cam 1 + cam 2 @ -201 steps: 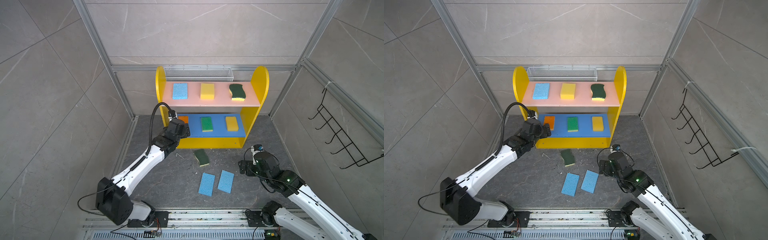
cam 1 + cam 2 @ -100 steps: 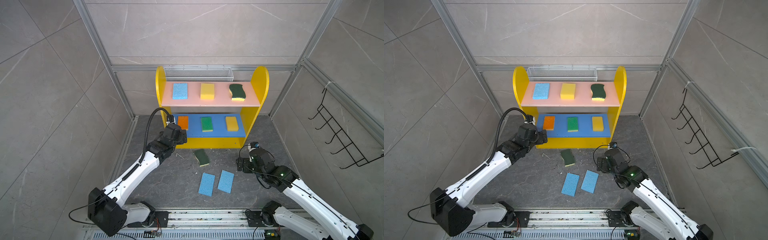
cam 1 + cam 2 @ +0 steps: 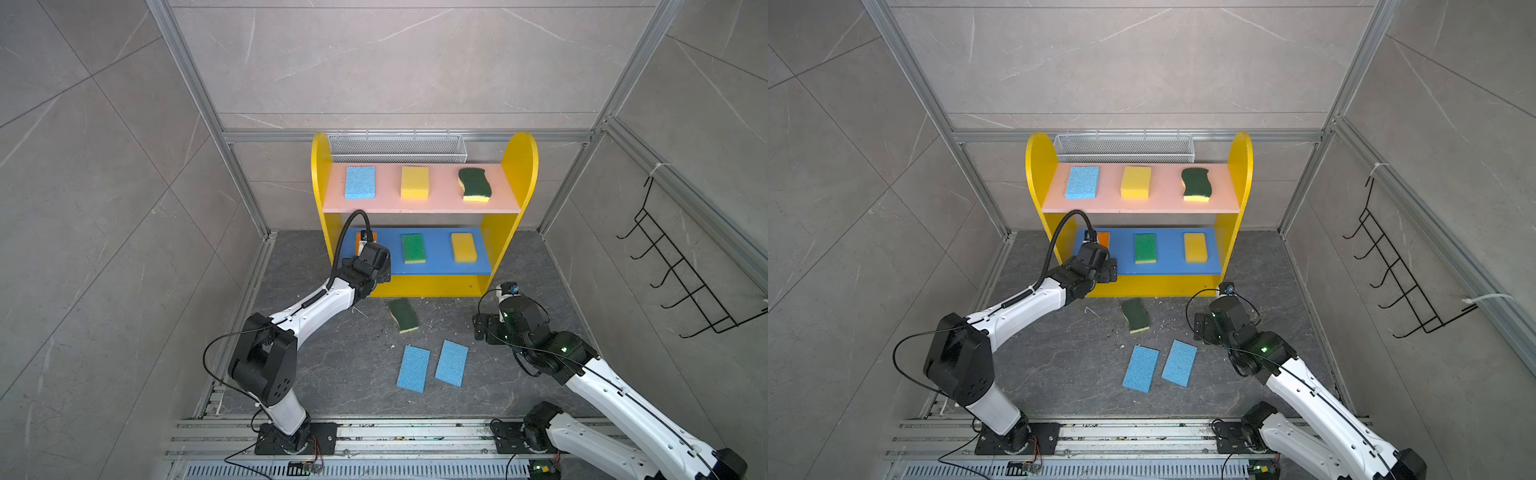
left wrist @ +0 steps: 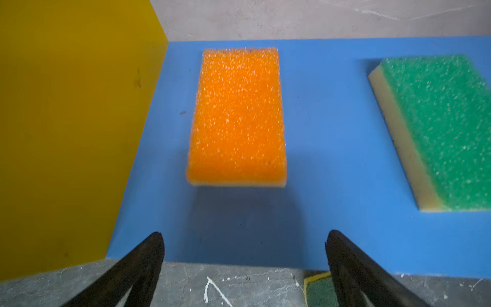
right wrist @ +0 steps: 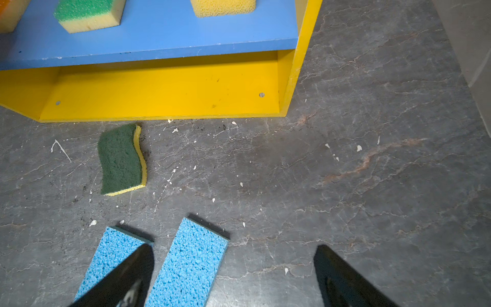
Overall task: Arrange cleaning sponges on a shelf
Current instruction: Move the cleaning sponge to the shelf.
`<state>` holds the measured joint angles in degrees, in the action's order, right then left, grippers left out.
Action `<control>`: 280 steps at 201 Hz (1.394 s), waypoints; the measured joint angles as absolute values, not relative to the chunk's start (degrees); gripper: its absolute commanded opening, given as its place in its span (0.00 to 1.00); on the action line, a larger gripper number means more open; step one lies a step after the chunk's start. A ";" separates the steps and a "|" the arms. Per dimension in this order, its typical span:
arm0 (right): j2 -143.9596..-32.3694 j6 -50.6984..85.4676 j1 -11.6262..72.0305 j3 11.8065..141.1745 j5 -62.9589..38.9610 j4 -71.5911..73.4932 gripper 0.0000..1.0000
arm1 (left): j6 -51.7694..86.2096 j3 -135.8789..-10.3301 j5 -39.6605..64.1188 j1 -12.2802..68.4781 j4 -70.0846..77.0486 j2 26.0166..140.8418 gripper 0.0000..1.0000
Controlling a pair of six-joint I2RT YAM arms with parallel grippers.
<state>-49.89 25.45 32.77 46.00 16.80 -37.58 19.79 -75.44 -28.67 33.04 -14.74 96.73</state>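
The yellow shelf [image 3: 515, 166] carries a light blue [image 3: 360, 182], a yellow [image 3: 414, 182] and a wavy dark green sponge [image 3: 474, 184] on its pink board. On its blue board [image 4: 318, 133] lie an orange sponge [image 4: 236, 117], a bright green one [image 3: 413, 248] and a yellow one [image 3: 463, 247]. My left gripper [image 4: 244, 239] is open and empty at the board's front edge, short of the orange sponge. A wavy green sponge [image 5: 121, 159] and two light blue sponges [image 5: 186, 263] [image 5: 109, 252] lie on the floor. My right gripper [image 5: 235, 252] hangs open to the right of them, holding nothing.
A white wire mesh basket [image 3: 397, 147] hangs behind the shelf's top. A black wire hook rack [image 3: 681, 282] is on the right wall. Tiled walls and metal frame posts close in the dark stone floor [image 3: 353, 365]. The arms' rail [image 3: 374, 436] runs along the front.
My left gripper's jaws have spread wider and its wrist has shifted a little to the right in front of the blue board. The right arm has moved only slightly.
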 measured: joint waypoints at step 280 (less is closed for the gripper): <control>-49.50 20.95 32.77 50.70 25.52 -38.39 0.97 | 20.36 -82.98 -25.19 27.59 -11.42 106.96 0.85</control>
